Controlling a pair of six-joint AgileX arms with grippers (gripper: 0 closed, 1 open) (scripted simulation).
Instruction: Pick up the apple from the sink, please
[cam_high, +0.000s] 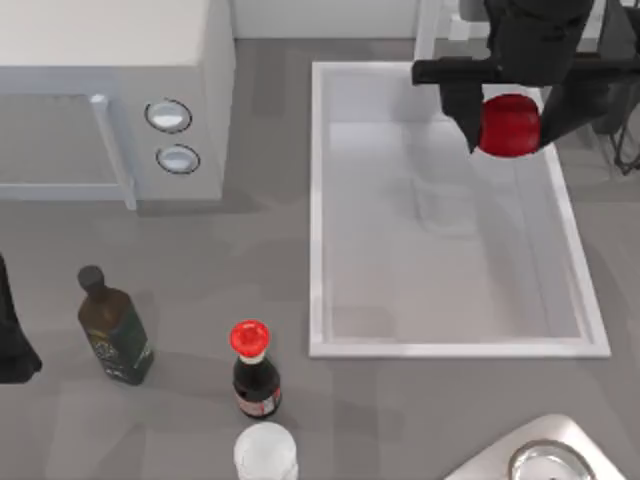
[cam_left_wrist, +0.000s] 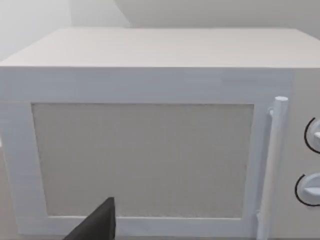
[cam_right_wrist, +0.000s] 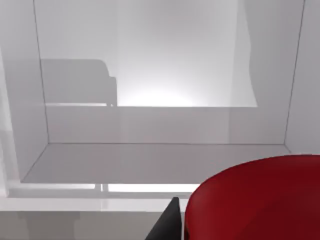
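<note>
My right pincer is clamped on the apple, one dark finger on each side of it. It hangs over the sink at the far right corner of the basin, close to the right rim. In the right wrist view the apple sits close to the lens with one dark finger against its side, and the pale sink walls and floor lie behind it.

My left arm is parked at the top view's left edge, low down. Its pincer shows as a dark finger tip in the left wrist view; I cannot tell whether it is spread or pressed together. That camera faces the white microwave door and its upright handle.

On the bench, left of the sink: microwave at far left with two round knobs, a dark green bottle, a dark bottle with a red cap, and a white-topped jar just in front of it. A steel bowl sits at the near right corner.
</note>
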